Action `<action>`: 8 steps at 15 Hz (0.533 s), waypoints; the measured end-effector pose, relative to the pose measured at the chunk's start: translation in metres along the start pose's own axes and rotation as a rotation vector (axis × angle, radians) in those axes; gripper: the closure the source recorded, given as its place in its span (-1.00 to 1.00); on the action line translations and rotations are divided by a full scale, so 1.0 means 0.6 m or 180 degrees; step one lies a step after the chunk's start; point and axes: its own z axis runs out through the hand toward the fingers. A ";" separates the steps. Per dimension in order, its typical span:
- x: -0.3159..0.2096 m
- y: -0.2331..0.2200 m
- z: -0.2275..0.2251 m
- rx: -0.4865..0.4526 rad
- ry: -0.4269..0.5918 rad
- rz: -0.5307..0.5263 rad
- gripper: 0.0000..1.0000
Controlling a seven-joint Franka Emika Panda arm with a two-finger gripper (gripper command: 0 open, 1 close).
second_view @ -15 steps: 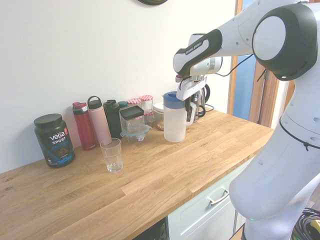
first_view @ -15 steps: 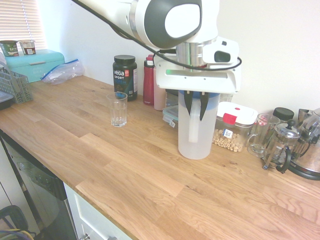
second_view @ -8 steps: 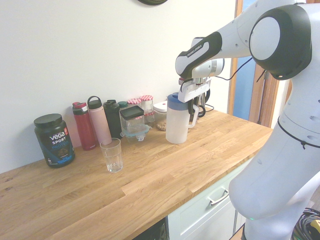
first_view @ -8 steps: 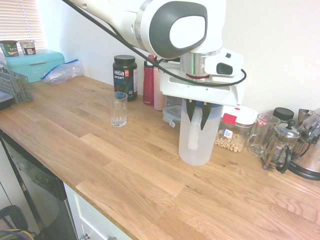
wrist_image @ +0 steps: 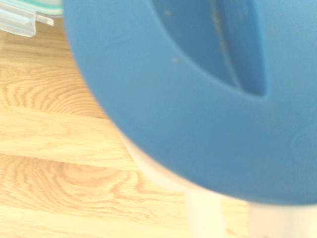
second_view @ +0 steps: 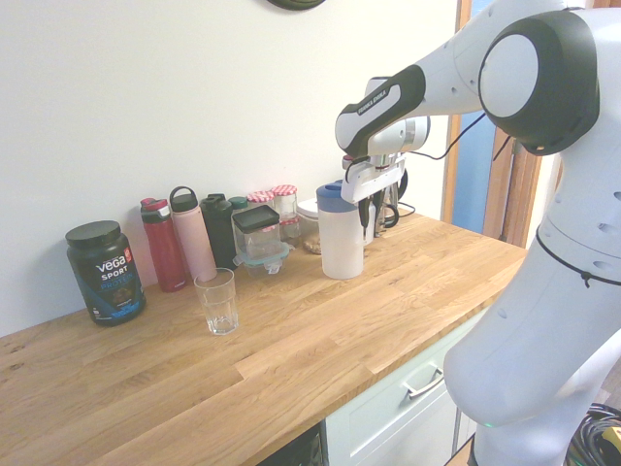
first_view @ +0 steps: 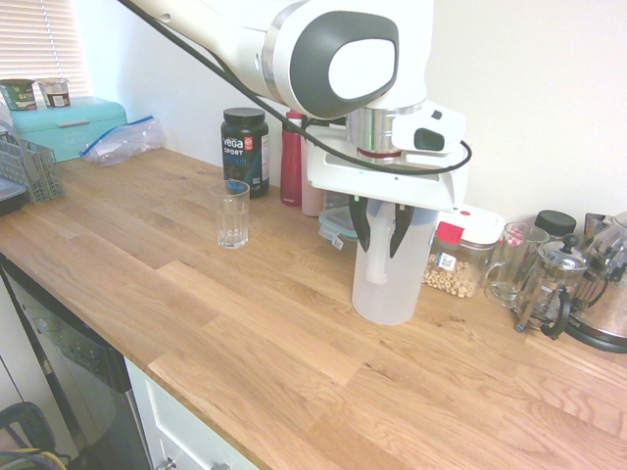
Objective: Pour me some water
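Nearest in the first exterior view, the wooden counter carries the frosted pitcher, standing upright under the gripper. The gripper is unclenched, its two dark fingers parted, with the pitcher's handle showing between them. The blue lid, with its recessed grip, fills much of the wrist view. On the arm, the second exterior view shows the white lettering "FRANKA EMIKA". At the same end of the counter as the pitcher stand a French press and a glass mug; beside the pitcher is a white-lidded container of ring-shaped cereal, its small pale label too tiny to read. Well apart from the pitcher, the drinking glass stands upright. Behind the glass, the black tub reads "vega SPORT", with further print below too blurred to make out. A red bottle and a pink bottle stand beside it. Farthest off, two small cups with illegible print sit on a teal box. Compared with half a second ago, the fingers are spread wider, the pitcher leans less, and its handle is less exposed in the second exterior view.
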 end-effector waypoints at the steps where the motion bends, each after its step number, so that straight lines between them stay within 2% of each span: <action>1: 0.000 0.000 0.000 0.0000 0.0001 0.0002 -1.00; 5: -0.008 -0.007 -0.018 -0.0073 -0.0143 0.0148 -1.00; 8: -0.036 -0.024 -0.084 -0.0190 -0.0386 0.0322 -1.00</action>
